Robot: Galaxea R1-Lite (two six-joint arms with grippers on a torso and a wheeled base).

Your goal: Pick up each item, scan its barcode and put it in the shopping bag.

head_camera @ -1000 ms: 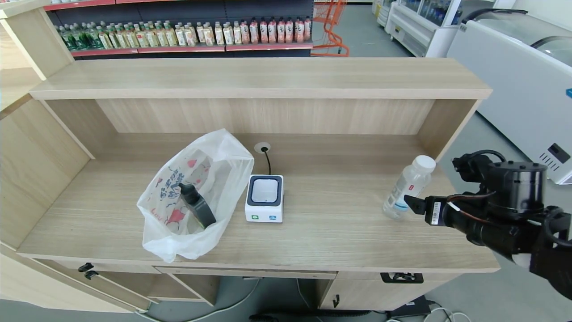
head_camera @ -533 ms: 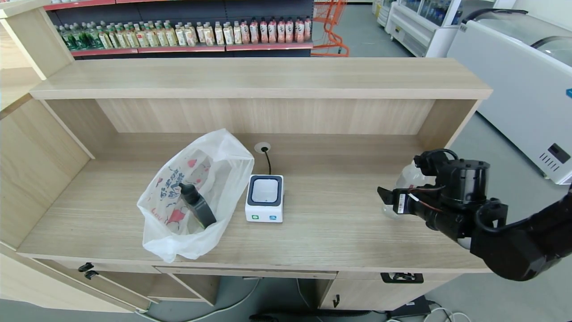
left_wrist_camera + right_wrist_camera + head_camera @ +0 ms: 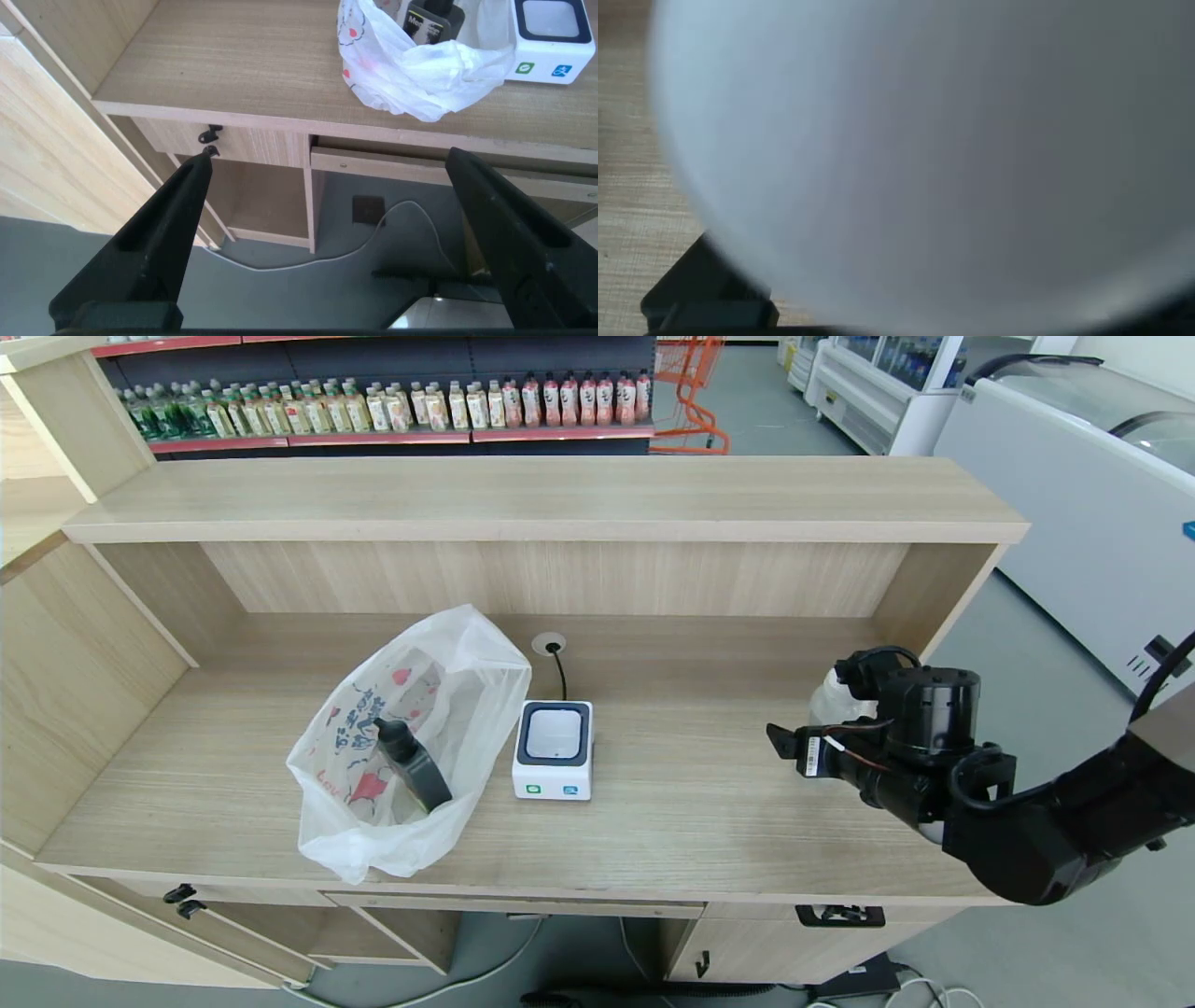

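The left gripper (image 3: 332, 233) hangs above and in front of the front edge of the counter (image 3: 691, 821), its jaws spread wide and holding nothing. On the counter near the front left corner sits the shopping bag (image 3: 373, 821), with a dark bottle (image 3: 415, 770) leaning inside it. The scanner (image 3: 553, 751) stands just beside the bag, toward the middle.

Near the right edge, the right gripper (image 3: 808, 737) sits against the water bottle (image 3: 826, 705), which stands upright and mostly hidden behind the wrist. The right wrist view shows the bottle's pale wall very close. This gripper has not closed on it.

The bottle looks like thin clear plastic, so it is probably light and will give under a hard squeeze. Its round, smooth side could slip or twist. A moderate hold around the middle of the body seems safest, keeping it upright and leaving the barcode free to face the scanner.
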